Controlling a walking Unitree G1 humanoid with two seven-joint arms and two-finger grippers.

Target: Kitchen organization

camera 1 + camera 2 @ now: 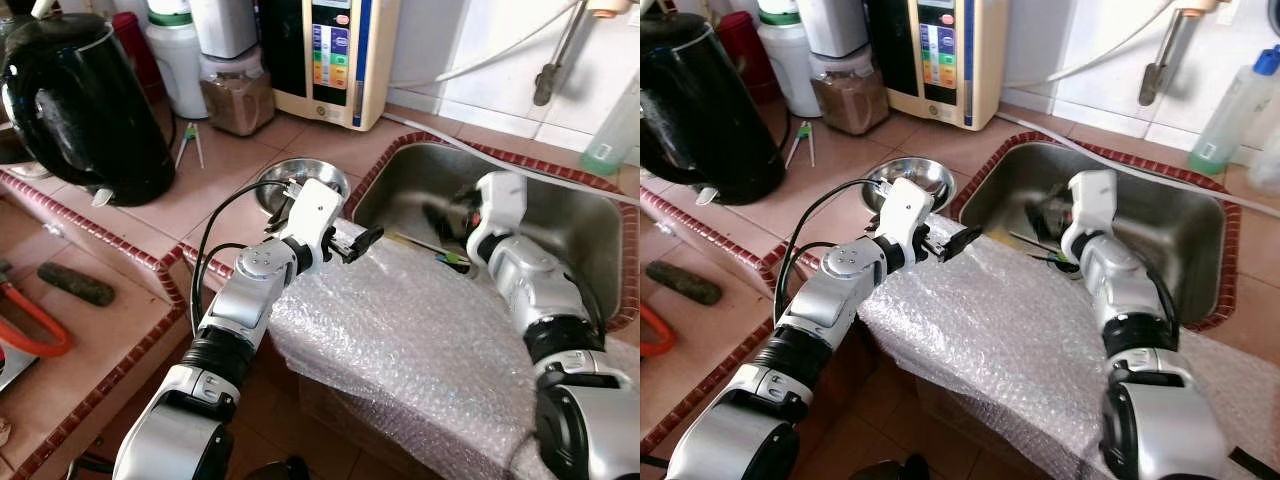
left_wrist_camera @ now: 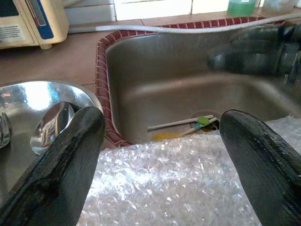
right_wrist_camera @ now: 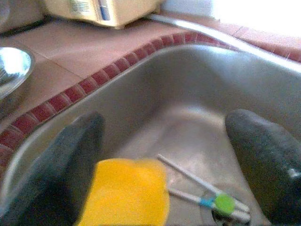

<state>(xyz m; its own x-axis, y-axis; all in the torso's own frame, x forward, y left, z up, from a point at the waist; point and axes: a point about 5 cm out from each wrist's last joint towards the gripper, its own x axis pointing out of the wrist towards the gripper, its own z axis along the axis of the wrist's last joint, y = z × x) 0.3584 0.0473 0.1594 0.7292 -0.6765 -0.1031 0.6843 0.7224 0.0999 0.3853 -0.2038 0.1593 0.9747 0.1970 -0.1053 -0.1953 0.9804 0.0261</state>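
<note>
My left gripper [image 1: 362,242] is open and hovers over the far edge of a sheet of bubble wrap [image 1: 410,330], just short of the steel sink [image 1: 560,215]. Beyond its fingers [image 2: 70,155], white sticks with a green piece [image 2: 188,125] lie at the drain. My right gripper [image 1: 442,215] reaches down into the sink and looks blurred. It is open, with nothing between its fingers [image 3: 263,155]. Below it lie a yellow sponge [image 3: 124,193] and the same sticks [image 3: 202,186]. A steel bowl [image 1: 290,180] holding a spoon [image 2: 49,127] stands left of the sink.
A black kettle [image 1: 90,110], a jar of brown powder [image 1: 235,95] and a cream appliance [image 1: 330,55] line the back of the tiled counter. A tap [image 1: 555,60] and a green bottle [image 1: 612,130] stand behind the sink. A dark green item [image 1: 75,283] lies at the left.
</note>
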